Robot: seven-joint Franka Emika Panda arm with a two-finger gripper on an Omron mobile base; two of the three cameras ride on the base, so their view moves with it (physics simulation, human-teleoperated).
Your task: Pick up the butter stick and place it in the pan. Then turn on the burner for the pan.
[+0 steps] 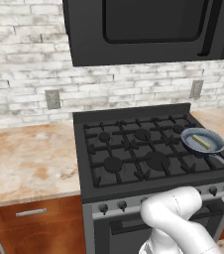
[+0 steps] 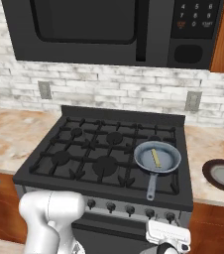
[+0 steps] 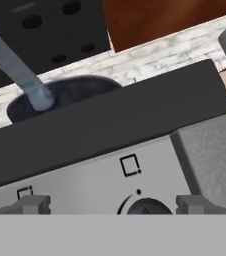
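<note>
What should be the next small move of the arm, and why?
Probably ease the open gripper forward onto the knob between its fingertips, then close. The butter stick already lies in the pan, so only lighting the burner seems left.

Home kitchen: gas stove (image 1: 148,149), microwave (image 1: 148,30) above, marble counter (image 1: 29,158), brick backsplash (image 1: 29,79).

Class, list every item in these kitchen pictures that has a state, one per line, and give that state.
Small pale yellow butter stick: lying inside the pan.
Round blue-grey frying pan: on the front right burner grate, dark handle towards the stove front.
Two-finger gripper: open, level with a stove knob.
Round dark stove knob: between the fingertips, ungripped.
Black microwave: door closed.
</note>
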